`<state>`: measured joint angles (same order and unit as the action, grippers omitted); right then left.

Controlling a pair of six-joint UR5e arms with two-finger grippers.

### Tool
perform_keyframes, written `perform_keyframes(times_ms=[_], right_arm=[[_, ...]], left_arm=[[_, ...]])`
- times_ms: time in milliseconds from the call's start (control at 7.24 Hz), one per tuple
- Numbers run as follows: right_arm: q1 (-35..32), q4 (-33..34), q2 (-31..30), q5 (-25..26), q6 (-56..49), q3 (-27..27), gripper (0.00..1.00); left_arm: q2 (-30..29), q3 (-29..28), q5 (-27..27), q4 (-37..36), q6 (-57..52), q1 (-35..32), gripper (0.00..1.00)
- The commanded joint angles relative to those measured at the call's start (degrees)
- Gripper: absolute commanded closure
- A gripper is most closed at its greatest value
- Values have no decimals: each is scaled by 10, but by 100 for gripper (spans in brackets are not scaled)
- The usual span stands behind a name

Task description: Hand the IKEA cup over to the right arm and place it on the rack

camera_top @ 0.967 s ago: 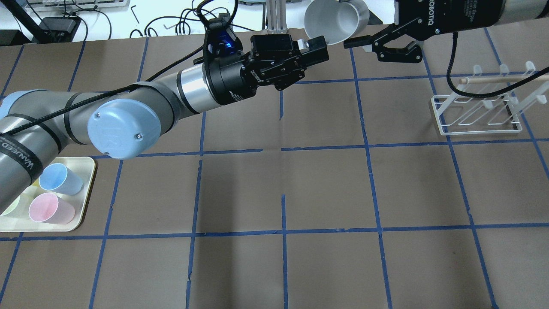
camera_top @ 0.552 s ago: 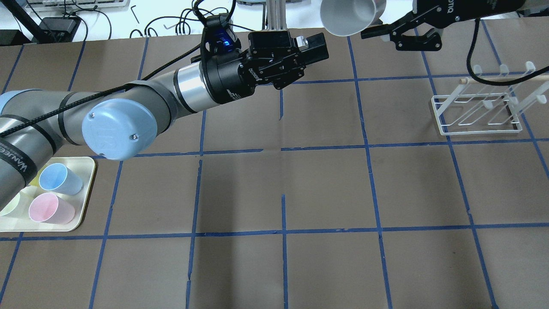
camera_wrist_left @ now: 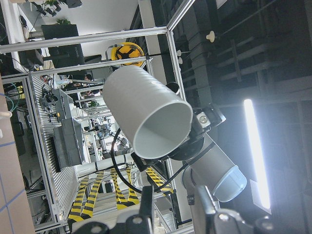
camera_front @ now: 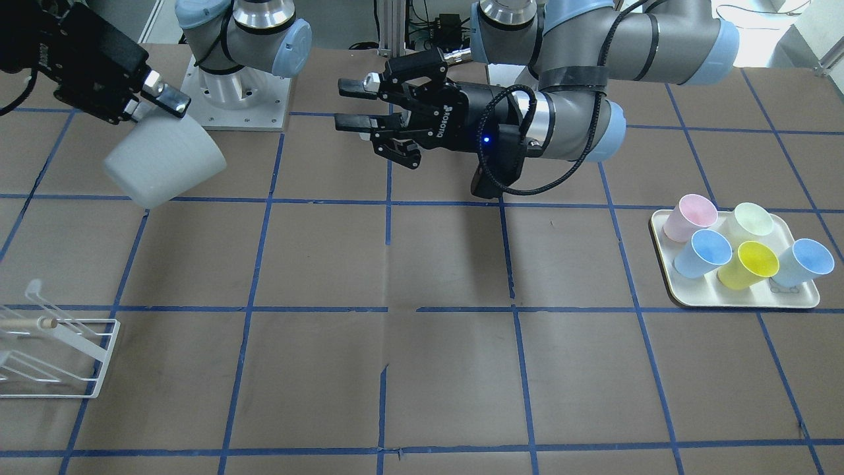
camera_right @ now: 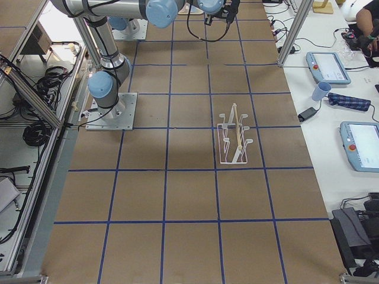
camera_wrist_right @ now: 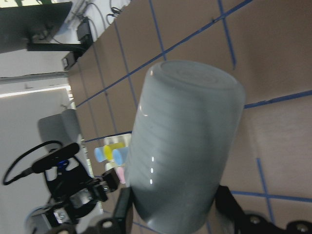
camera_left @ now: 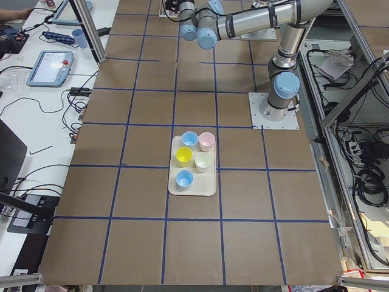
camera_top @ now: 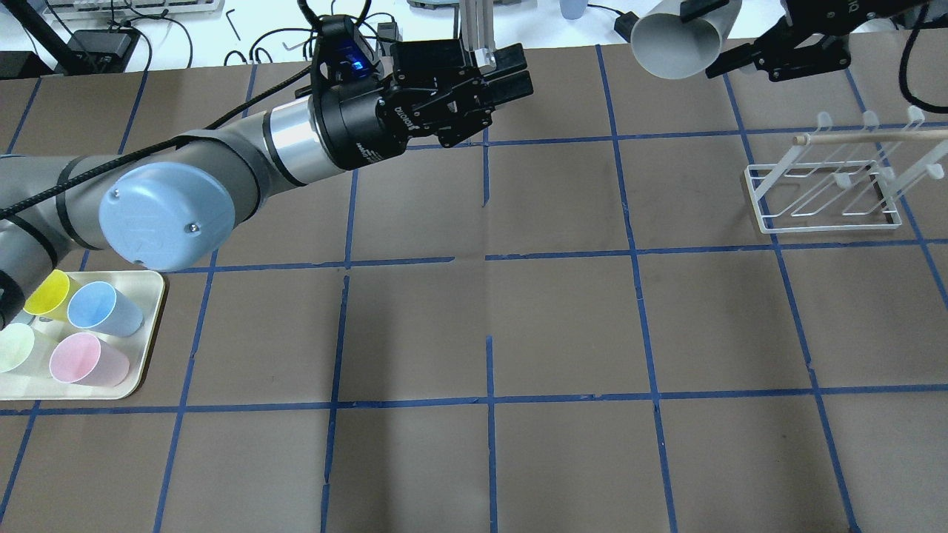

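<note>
Since a second ago: right gripper has swung IKEA cup further toward the rack side. Left arm drawn back, uncovering yellow cup on cream tray.

Right gripper clamped on cup, fingers flanking its wall. Cup aloft, tilted, over far table edge, well apart from white wire rack.

Left gripper spread, holding nothing.

Surface: brown paper table, blue tape grid. Cables on white bench beyond.

Grey cup tilted in right end effector, rack apart
</note>
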<state>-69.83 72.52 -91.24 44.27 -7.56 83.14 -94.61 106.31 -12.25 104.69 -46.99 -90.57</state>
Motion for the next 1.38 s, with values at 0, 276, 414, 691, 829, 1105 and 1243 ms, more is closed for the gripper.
perform_keyframes(times_ms=[0,276,414,691,829,1105,1243], right_arm=[[-1,91,-2,168,-4,11,68],[-4,145,2,259,-8,35,69],[-4,182,2,302,-17,59,69],[-3,281,1,383,-37,108,70],[-2,329,1,411,-41,127,70],[-2,430,-2,496,-45,163,74],[-3,457,-2,513,-47,175,76]], left_arm=[[2,-7,196,-4,1,88,49],[-12,-9,361,-74,34,119,45],[-18,-7,453,-151,89,121,44],[-29,0,648,-290,178,117,37],[-27,-1,704,-308,211,111,34],[-2,-4,844,-330,255,77,30],[11,-4,904,-352,305,45,27]])
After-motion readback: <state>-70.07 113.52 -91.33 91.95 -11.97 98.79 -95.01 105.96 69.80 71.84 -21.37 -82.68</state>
